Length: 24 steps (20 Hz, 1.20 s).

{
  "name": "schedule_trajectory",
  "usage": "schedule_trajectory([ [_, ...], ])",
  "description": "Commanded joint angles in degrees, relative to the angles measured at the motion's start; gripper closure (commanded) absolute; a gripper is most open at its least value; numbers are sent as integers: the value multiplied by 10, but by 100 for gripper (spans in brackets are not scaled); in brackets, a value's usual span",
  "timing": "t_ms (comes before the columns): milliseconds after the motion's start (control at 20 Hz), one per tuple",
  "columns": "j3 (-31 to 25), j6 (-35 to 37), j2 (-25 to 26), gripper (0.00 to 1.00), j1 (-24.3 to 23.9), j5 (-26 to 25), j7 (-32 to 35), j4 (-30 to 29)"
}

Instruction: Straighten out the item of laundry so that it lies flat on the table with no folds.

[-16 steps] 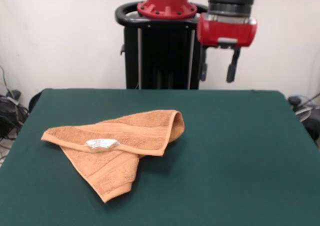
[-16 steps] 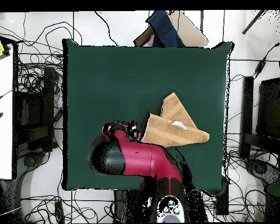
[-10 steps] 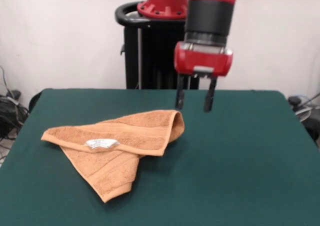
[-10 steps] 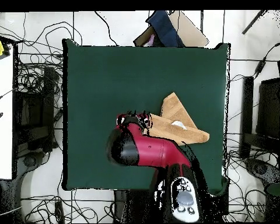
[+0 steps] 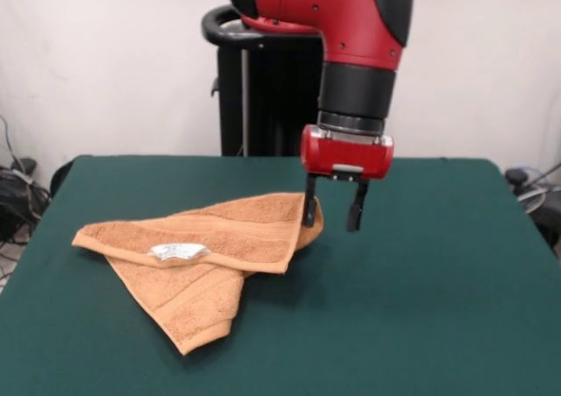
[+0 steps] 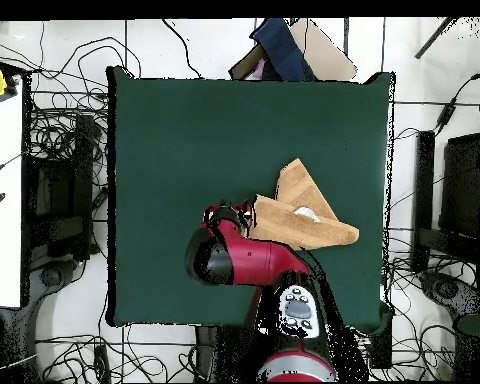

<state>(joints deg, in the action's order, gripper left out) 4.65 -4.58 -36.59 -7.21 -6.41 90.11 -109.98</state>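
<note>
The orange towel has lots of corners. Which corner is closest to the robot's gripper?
The rounded folded corner of the orange-tan terry towel, right beside the open gripper; its other corners lie farther away on the green table.

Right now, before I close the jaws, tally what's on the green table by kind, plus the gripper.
Towels: 1, an orange-tan towel, folded over itself on the table.
White labels: 1, the label on the towel's hem.
Grippers: 1, the gripper, jaws open, at the towel's folded corner.
Total: 3.
</note>
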Motion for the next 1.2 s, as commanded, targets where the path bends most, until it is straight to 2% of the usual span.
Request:
schedule_trajectory([
  [50, 80, -9, 50, 0, 57, 2, 78, 22],
  [200, 130, -48, 81, 0, 95, 20, 87, 39],
  [450, 142, -60, 101, 0, 111, 31, 97, 52],
  [850, 113, -137, 169, 0, 89, 37, 111, 79],
  [1200, 93, -183, 188, 0, 68, 33, 117, 85],
])
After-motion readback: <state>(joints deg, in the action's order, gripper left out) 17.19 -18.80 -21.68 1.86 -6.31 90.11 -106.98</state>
